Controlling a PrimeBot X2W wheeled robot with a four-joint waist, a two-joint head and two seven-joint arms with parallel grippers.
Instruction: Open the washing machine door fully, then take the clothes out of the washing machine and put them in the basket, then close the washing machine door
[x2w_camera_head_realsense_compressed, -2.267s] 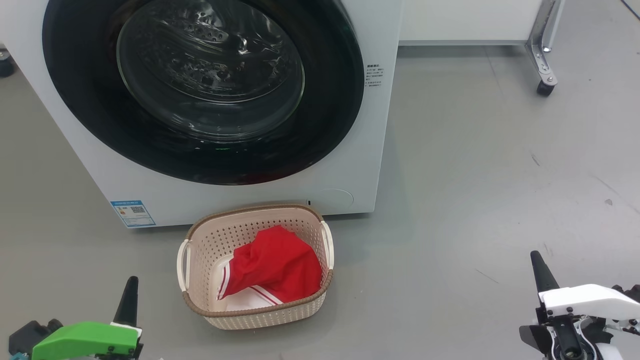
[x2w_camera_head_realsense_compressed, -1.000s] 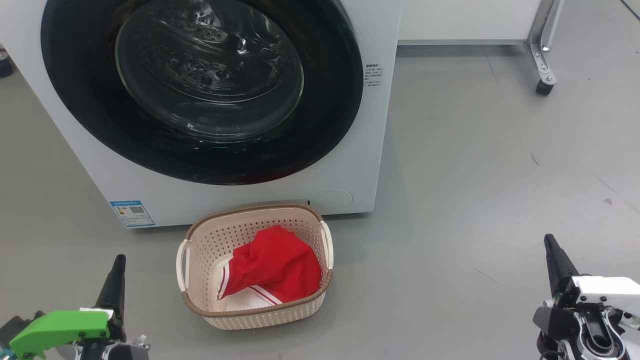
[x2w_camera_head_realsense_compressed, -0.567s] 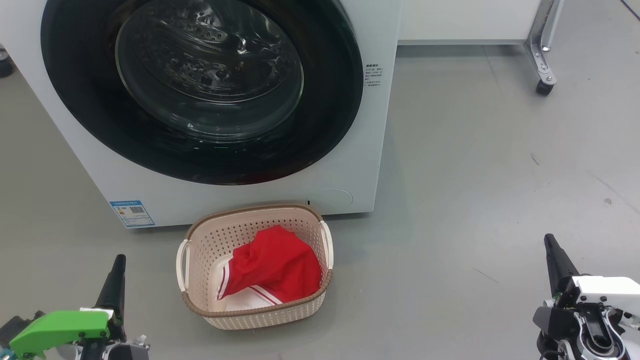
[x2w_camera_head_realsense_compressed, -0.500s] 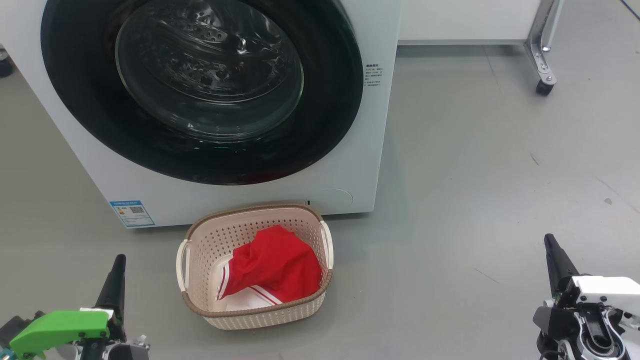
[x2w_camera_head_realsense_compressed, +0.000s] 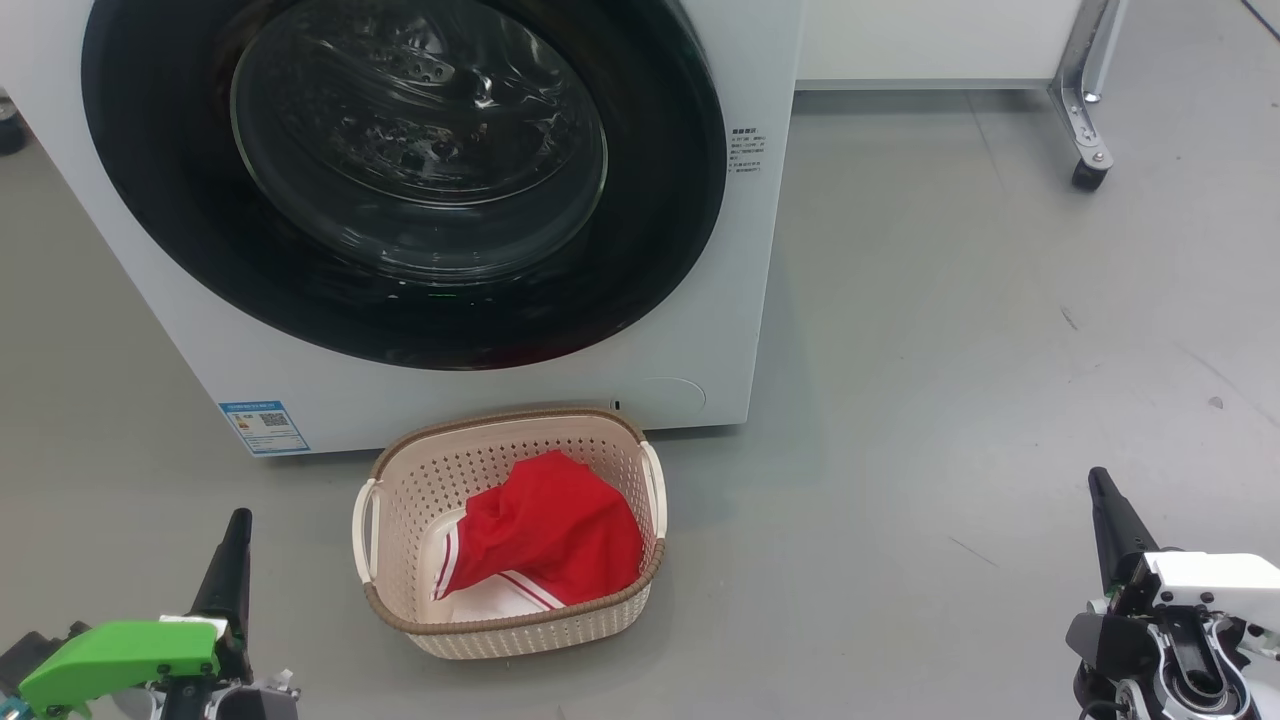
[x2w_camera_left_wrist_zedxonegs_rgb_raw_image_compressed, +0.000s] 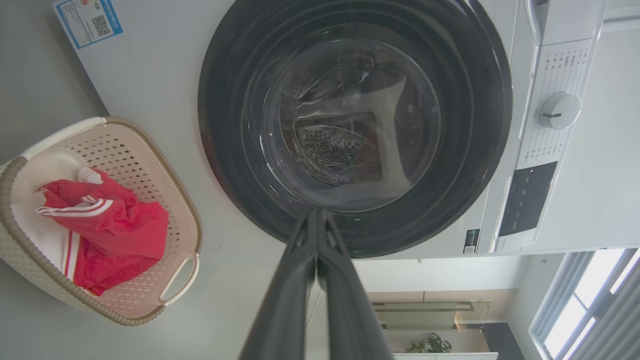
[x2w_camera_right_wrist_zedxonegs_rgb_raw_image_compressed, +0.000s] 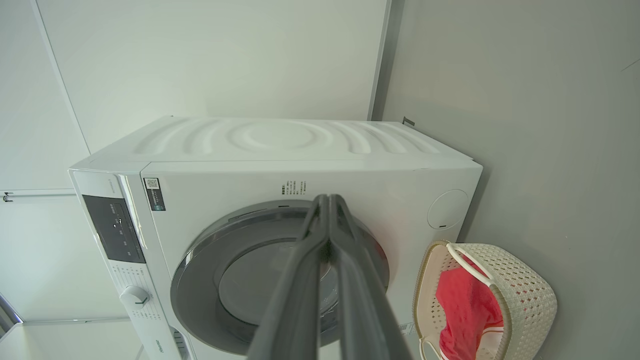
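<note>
Floor (x2w_camera_head_realsense_compressed: 950, 350): smooth grey, with machine and basket standing on it.
Washing machine (x2w_camera_head_realsense_compressed: 715, 320): white front-loader, blue label sticker (x2w_camera_head_realsense_compressed: 265, 425) at its lower left corner.
Washing machine door (x2w_camera_head_realsense_compressed: 665, 230): glossy black ring, closed flush against the front; perforated steel drum (x2w_camera_left_wrist_zedxonegs_rgb_raw_image_compressed: 335, 150) visible through the glass.
Basket (x2w_camera_head_realsense_compressed: 520, 630): cream, perforated, brown rim, on the floor just in front of the machine.
Clothes (x2w_camera_head_realsense_compressed: 555, 530): red garment with white stripes, bunched inside the basket.
Left gripper (x2w_camera_left_wrist_zedxonegs_rgb_raw_image_compressed: 316, 214): fingers pressed together, holding nothing.
Right gripper (x2w_camera_right_wrist_zedxonegs_rgb_raw_image_compressed: 329, 198): fingers pressed together, holding nothing.
</note>
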